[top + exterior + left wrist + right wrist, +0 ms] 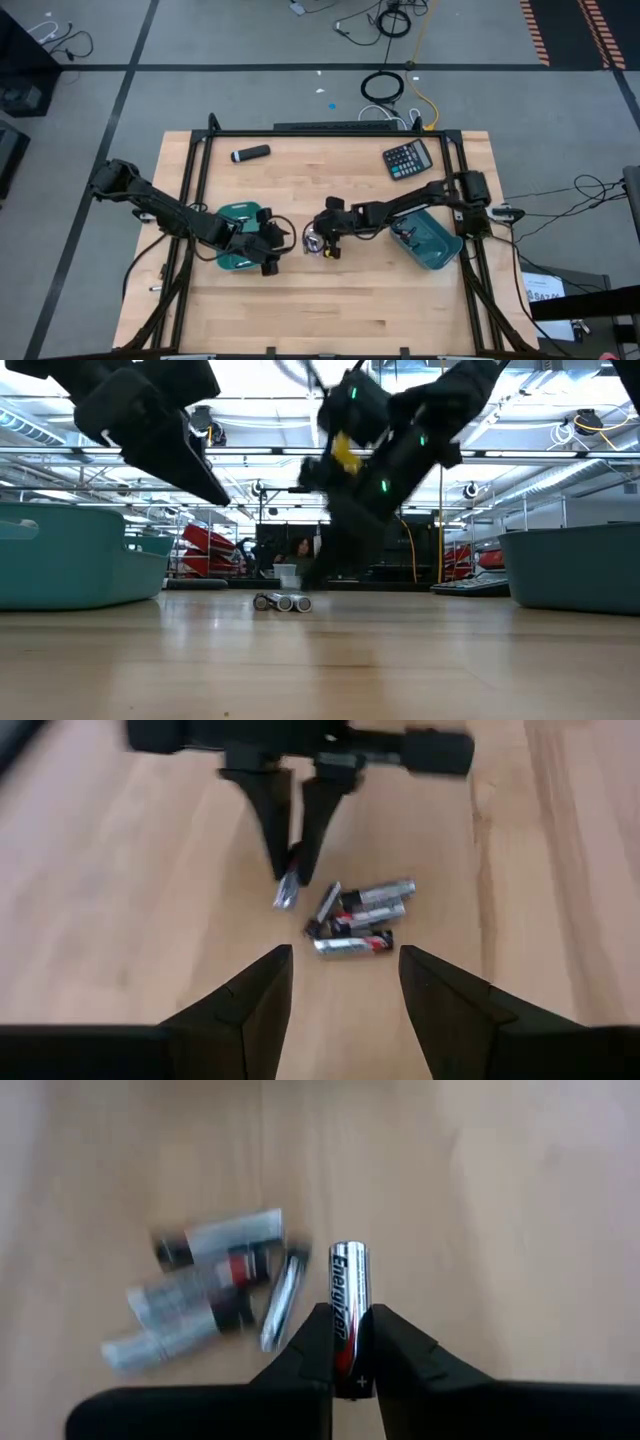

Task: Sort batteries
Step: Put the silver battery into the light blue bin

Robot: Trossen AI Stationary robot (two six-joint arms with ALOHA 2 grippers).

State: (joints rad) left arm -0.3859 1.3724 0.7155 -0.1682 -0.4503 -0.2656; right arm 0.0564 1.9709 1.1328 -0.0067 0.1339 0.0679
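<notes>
A small pile of silvery batteries with dark ends lies on the wooden table between two teal bins; it also shows in the left wrist view, the right wrist view and the low view. My right gripper stands at the pile's edge, shut on one battery; the left wrist view shows that gripper from the front. My left gripper hovers open beside the left bin, pointing at the pile, with nothing between its fingers. My right gripper pinches one battery between its two fingers, on the sides of the end marked with a plus. The fingers slant down from the table's right and lie along the battery, whose other end sticks out past the fingertips. Whether that end touches the table, I cannot tell.
The right teal bin sits under my right arm. A black calculator lies at the far right and a dark marker-like cylinder at the far left. Bare wood stretches toward the near edge.
</notes>
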